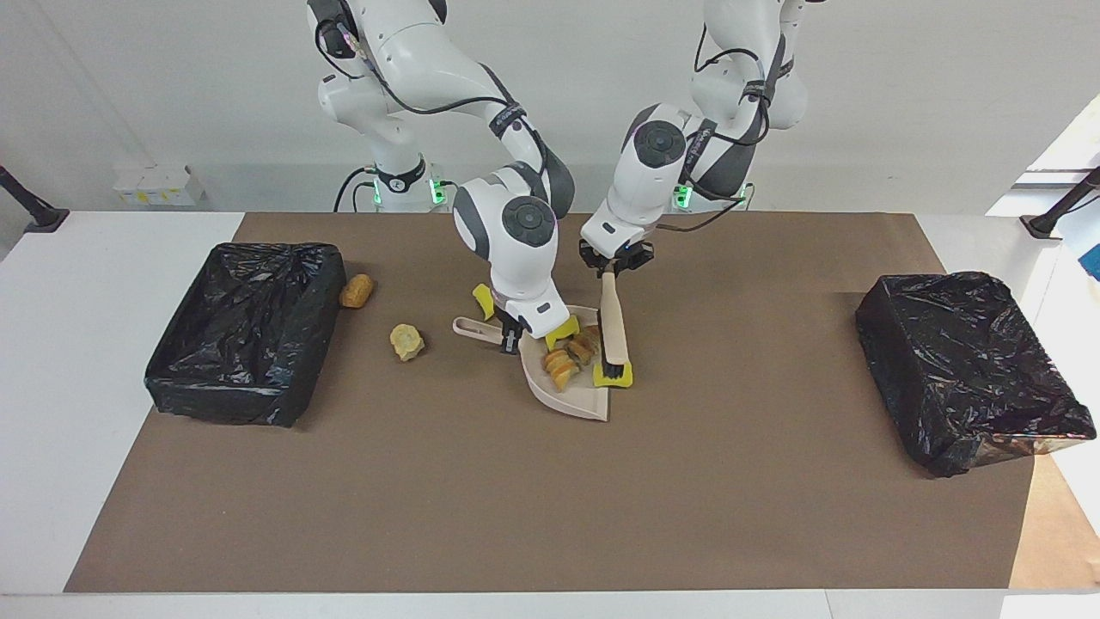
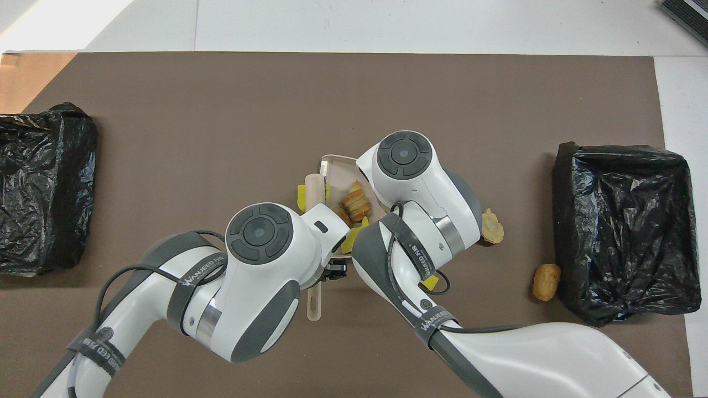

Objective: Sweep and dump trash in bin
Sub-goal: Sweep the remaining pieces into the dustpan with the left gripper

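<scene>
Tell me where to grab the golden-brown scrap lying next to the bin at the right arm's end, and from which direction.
Grip the golden-brown scrap across its narrow middle, coming straight down from above. It lies flat on the mat as a short oblong lump, apart from the other scraps, so its long sides are free. The black-lined bin stands close at one end, so set the jaws across the width rather than along the length.

The only readable lettering sits on grey bands strapped around the arms in the overhead view. The band on the left arm's forearm (image 2: 191,283) reads "WANJEED" (a smaller line under it is too fine to read). The band on the right arm (image 2: 435,320), at about four o'clock from it, reads the same.
</scene>
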